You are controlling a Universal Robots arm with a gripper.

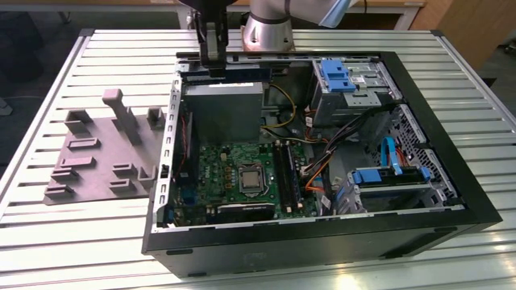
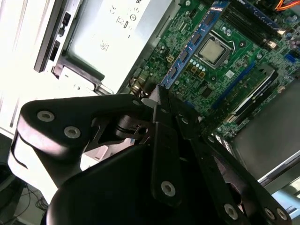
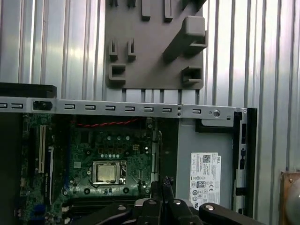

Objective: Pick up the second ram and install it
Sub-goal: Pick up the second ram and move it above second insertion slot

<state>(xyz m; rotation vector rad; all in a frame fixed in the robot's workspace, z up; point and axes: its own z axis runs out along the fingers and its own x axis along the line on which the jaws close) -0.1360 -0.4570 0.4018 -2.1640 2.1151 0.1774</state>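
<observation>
Thin near-black memory stick (image 1: 282, 172) held in the black end effector (image 1: 214, 62), fingers together.

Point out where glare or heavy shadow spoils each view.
Exterior view: bright glare on the table by the computer case's front. Second wrist view: table blown out white. First wrist view: bright streaks along the table slats, motherboard dimmer.

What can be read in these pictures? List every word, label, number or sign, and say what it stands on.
White label on the grey power supply: printed lines and marks, too small to read in both wrist views.
Motherboard: tiny white markings, not readable.
Grey tray: no text.
No other text can be made out.
</observation>
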